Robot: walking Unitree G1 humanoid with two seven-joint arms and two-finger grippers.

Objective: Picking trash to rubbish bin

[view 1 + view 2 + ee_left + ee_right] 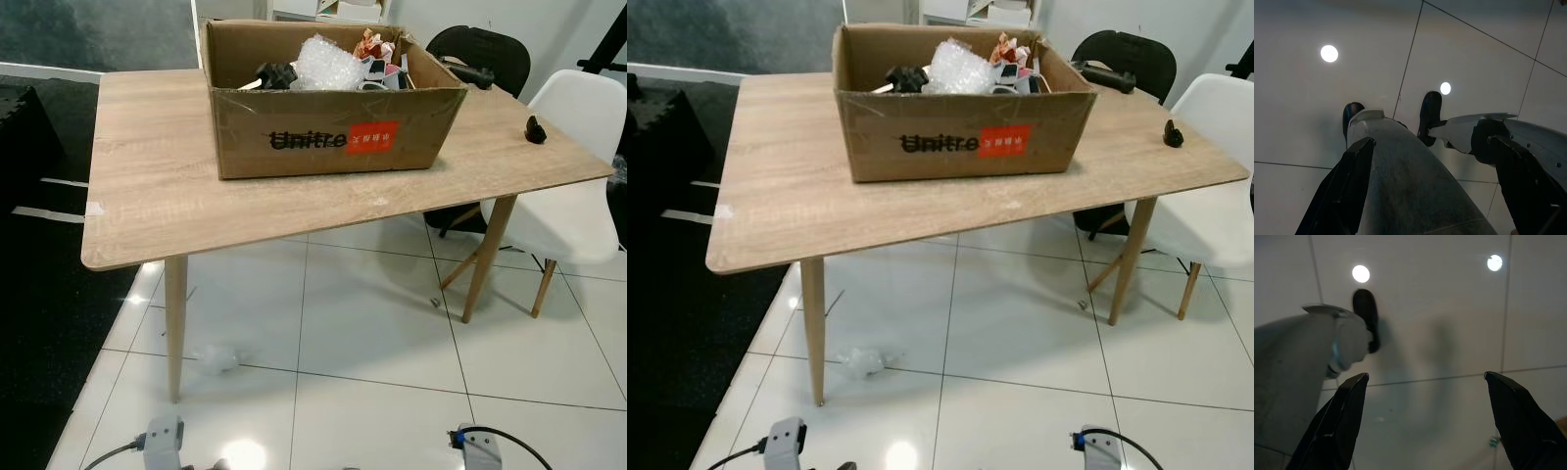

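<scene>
I see a crumpled bit of trash (860,362) on the white floor (1019,323), beside the table leg (813,328). My left gripper (1435,196) and right gripper (1425,426) hang low, both spread wide, grasping nothing.

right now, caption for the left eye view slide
Cardboard box of trash on a wooden table, crumpled plastic on the floor below.

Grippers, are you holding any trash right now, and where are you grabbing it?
Nothing is held. The left gripper and right gripper both hang open over the white floor.
</scene>
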